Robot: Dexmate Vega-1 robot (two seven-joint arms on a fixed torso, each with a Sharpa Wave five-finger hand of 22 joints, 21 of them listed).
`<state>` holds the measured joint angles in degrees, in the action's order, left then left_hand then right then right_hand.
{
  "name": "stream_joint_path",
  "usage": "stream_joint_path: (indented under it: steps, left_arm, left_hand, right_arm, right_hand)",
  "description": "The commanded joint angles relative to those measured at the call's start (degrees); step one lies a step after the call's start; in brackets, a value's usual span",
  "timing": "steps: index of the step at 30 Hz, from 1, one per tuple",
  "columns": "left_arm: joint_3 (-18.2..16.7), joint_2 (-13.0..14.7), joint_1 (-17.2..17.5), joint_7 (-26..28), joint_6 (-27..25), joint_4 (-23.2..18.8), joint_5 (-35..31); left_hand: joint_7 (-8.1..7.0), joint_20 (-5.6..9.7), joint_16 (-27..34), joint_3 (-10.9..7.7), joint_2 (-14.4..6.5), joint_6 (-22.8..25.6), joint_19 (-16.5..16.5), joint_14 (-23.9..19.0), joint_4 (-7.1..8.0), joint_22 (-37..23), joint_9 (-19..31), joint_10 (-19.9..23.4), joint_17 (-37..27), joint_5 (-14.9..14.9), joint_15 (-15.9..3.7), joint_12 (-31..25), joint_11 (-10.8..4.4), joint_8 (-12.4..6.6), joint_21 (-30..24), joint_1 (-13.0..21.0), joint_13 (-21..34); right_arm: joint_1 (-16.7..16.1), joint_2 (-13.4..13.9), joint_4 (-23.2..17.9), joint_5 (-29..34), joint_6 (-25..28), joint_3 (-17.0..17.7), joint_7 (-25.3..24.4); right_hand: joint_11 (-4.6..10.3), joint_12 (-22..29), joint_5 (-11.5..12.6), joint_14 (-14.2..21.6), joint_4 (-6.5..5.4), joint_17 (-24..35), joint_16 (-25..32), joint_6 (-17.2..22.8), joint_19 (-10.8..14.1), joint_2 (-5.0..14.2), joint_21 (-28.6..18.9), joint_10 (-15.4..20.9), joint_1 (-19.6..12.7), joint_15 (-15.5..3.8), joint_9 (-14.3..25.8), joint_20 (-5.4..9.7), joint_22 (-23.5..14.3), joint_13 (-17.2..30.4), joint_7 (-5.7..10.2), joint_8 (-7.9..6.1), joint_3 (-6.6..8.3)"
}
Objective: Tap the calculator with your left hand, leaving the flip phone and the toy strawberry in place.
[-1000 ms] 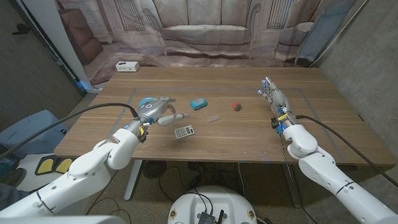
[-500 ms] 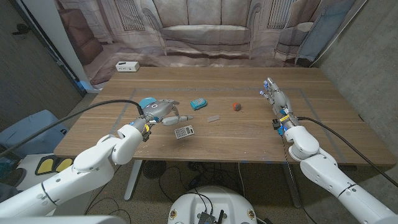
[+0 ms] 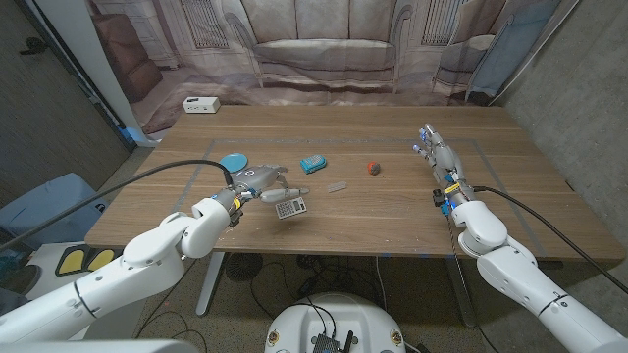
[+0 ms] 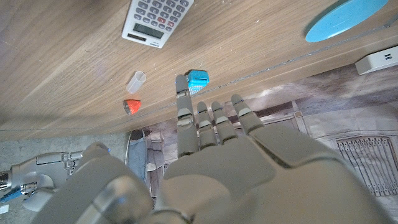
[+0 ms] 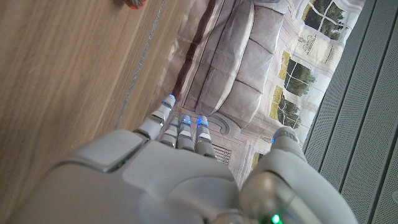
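Grey calculator (image 3: 290, 207) (red strawberry (image 3: 373, 168))

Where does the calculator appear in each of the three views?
Head view: calculator near the table's front edge, just right of the left hand.
Left wrist view: calculator at the top edge, beyond the fingers.
Right wrist view: not in it.
Shared landmark: toy strawberry.

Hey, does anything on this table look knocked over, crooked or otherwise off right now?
Nothing looks spilled or damaged. The calculator lies slightly askew to the table edge, close by the left hand. The flip phone, the toy strawberry and a small clear tube lie apart from one another.
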<state>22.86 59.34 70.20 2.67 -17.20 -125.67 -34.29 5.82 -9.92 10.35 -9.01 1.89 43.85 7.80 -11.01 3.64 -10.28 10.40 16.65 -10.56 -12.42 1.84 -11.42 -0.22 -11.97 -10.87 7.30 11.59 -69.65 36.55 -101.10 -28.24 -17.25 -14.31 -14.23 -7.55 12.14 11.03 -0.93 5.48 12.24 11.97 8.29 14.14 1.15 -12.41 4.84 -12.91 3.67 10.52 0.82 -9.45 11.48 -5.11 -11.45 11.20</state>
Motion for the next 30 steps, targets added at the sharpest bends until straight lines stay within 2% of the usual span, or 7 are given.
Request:
stream_joint_path:
  steps: [1,11,16,30]
  left_arm:
    - [2.5,0.3,-1.95,-0.57,0.49,0.98,1.3]
    - [4.34,-0.08,-3.61,0.0,0.54,3.05,0.66]
    - [4.79,0.01,-3.92,0.1,-0.45,3.43,0.0]
    - [6.25,-0.24,-5.83,-0.41,0.92,5.8,1.11]
  left_hand:
    - [-0.03,-0.26,-0.22,0.05,-0.23,-0.02,-0.76,0.71,0.32,-0.26,0.1,-0.58,-0.04,-0.49,0.08,0.05,-0.08,0.16,0.11,-0.41,0.14]
    - [-0.61,0.04,-0.23,0.44,-0.57,2.77,-1.91,2.3,0.78,-0.27,0.09,-2.2,-0.01,-0.58,-0.08,0.22,-0.55,-0.47,0.11,-1.09,0.11]
    - [-0.46,0.09,-0.13,0.51,-0.62,3.1,-1.96,2.32,0.83,-0.27,0.08,-2.15,0.0,-0.61,-0.11,0.11,-0.61,-0.49,0.06,-1.16,0.11]
    - [-0.61,0.1,0.18,0.73,-0.63,3.8,-2.02,2.09,0.89,-0.25,0.07,-1.81,0.04,-0.72,-0.18,-0.26,-0.71,-0.44,-0.11,-1.27,0.09]
  right_arm:
    - [-0.45,-0.01,-0.4,-0.12,0.43,0.33,-0.18]
    - [-0.28,-0.31,-0.13,-0.17,0.82,0.28,-0.5]
    - [-0.23,-0.32,-0.17,-0.06,1.13,0.24,-0.74]
    - [0.01,-0.37,-0.46,0.32,1.65,0.06,-1.16]
  right_hand:
    - [-0.15,-0.2,-0.14,0.14,0.01,0.21,0.12,0.56,0.41,0.32,0.03,0.25,0.21,0.27,0.17,-0.23,-0.33,-0.09,-0.02,0.05,-0.08]
    - [-0.18,-0.2,-0.13,0.09,0.04,0.19,0.09,0.62,0.41,0.44,0.18,0.3,0.23,0.39,0.17,-0.29,-0.34,-0.09,0.12,0.08,-0.1]
    - [-0.21,-0.2,-0.14,0.08,0.07,0.18,0.08,0.66,0.42,0.43,0.24,0.33,0.25,0.36,0.17,-0.35,-0.34,-0.09,0.09,0.08,-0.13]
    - [-0.18,-0.23,-0.14,0.14,0.16,0.14,0.07,0.68,0.47,0.48,0.39,0.34,0.25,0.4,0.17,-0.39,-0.35,-0.09,0.19,0.13,-0.18]
